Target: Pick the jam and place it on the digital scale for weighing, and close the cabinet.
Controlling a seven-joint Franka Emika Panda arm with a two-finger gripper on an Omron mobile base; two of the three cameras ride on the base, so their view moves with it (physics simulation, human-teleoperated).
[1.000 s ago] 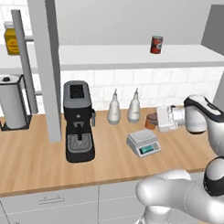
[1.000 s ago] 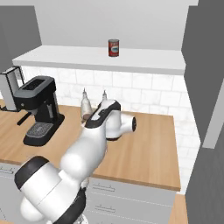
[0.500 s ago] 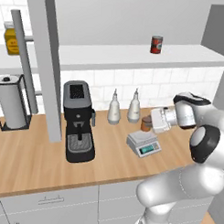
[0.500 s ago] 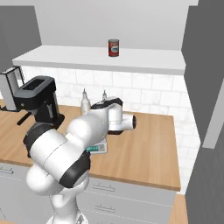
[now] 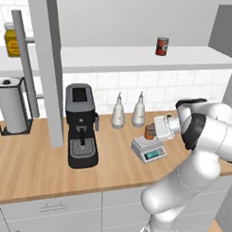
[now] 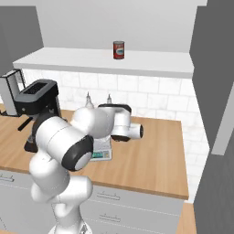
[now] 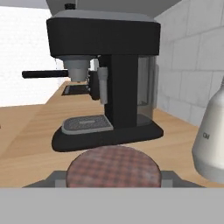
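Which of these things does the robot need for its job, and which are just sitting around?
Needed:
- jam, on the scale
- digital scale
- cabinet door, open

Just sitting around:
- coffee machine
- two white bottles
- red can
- yellow jar
- paper towel roll

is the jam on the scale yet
Yes: the jam stands upright on the digital scale, with the gripper at its side.
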